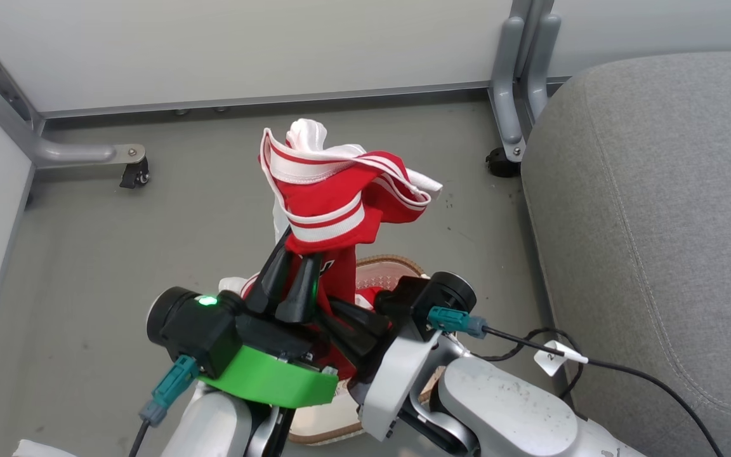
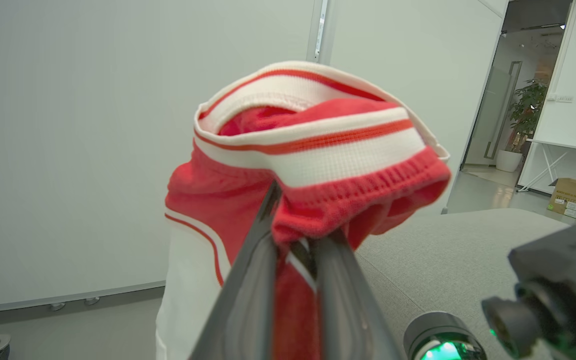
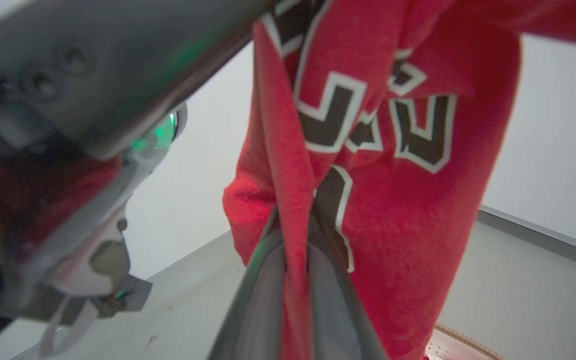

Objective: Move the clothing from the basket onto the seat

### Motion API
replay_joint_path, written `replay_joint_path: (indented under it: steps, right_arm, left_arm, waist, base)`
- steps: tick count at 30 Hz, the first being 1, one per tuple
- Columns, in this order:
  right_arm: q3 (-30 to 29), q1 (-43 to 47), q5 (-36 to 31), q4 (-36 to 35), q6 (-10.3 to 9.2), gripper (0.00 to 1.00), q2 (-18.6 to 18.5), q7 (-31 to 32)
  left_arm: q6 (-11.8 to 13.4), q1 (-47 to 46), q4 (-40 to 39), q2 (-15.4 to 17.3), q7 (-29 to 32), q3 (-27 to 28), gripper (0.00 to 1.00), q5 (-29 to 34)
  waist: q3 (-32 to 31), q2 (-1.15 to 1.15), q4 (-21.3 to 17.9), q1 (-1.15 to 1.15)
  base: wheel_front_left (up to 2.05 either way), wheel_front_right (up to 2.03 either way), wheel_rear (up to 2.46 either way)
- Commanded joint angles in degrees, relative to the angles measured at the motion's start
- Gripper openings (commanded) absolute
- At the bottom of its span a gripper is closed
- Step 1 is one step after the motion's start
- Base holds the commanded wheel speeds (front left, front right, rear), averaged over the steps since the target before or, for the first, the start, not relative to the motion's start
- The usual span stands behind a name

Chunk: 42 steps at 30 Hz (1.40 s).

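Observation:
The red clothing (image 1: 334, 203) with white stripes hangs bunched above the basket (image 1: 386, 270), which stands on the floor under both arms. My left gripper (image 1: 299, 254) points nearly level and is shut on the garment's striped hem (image 2: 318, 165). My right gripper (image 1: 334, 311) reaches in from the right, lower down, and is shut on a fold of the same red fabric (image 3: 398, 210), which bears black letters edged in white. The grey seat (image 1: 657, 222) lies to the right, also seen past the cloth (image 2: 458, 260). Most of the basket is hidden by my arms; its rim (image 3: 463, 340) peeks in.
White partition panels on grey caster feet (image 1: 134, 171) close off the back and left. Another caster (image 1: 502, 162) stands by the seat's far corner. A black cable with a tag (image 1: 553, 358) trails off my right wrist. Grey floor lies between basket and seat.

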Motion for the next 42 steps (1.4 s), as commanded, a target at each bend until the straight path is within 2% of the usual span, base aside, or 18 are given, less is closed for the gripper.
replay_joint_path:
  steps: [1,2,8,15,23,30,37,42]
  right_arm:
    - [0.1,-1.07,0.51,0.24,0.0,0.0,-0.25,-0.49]
    - [0.15,-1.18,0.54,0.28,0.0,0.0,-0.27,-0.68]
    - [-0.41,-2.21,-0.59,0.98,0.0,0.0,-0.95,-1.63]
    - [-2.85,-3.15,-1.88,2.74,0.0,0.0,-1.62,-2.59]
    - [-6.6,-2.14,-2.84,4.93,0.0,0.0,-2.33,-3.13]
    - [-8.75,-1.3,-3.82,6.3,0.0,0.0,-2.21,-3.48]
    - [-9.98,-1.02,-4.67,6.72,0.0,0.0,-2.14,-3.67]
    - [-10.84,-1.44,-5.03,6.28,0.0,0.0,-1.58,-3.78]
  left_arm:
    - [0.52,-1.05,-0.36,0.4,-0.07,-0.02,0.86,0.15]
    - [0.56,-1.17,-0.59,0.33,-0.25,0.06,1.0,0.08]
    - [0.78,-0.91,-2.58,0.93,-0.77,0.49,1.0,0.75]
    - [1.05,1.62,-4.52,4.77,1.95,-0.9,1.0,4.04]
    - [-1.09,5.15,-3.59,8.32,6.43,-4.57,1.0,3.46]
    - [-1.7,6.97,-1.37,10.03,8.12,-6.81,1.0,4.12]
    - [-1.33,6.74,0.11,10.35,7.65,-7.64,1.0,4.69]
    - [-1.01,5.88,0.04,10.95,7.36,-7.52,1.0,4.86]
  waist:
    - [0.01,0.0,0.05,0.0]
    - [0.02,0.0,0.06,0.0]
    - [0.06,0.0,0.35,0.0]
    - [0.14,0.0,1.15,0.0]
    - [0.27,0.0,2.17,0.0]
    - [0.73,0.0,1.98,0.0]
    - [1.07,0.0,0.02,0.0]
    - [2.42,0.0,-4.44,0.0]
  base:
    - [0.0,0.0,0.0]
    - [0.0,0.0,0.0]
    - [0.0,0.0,0.0]
    - [0.0,0.0,0.0]
    - [0.0,0.0,0.0]
    - [0.0,0.0,0.0]
    - [0.0,0.0,0.0]
    - [0.0,0.0,0.0]
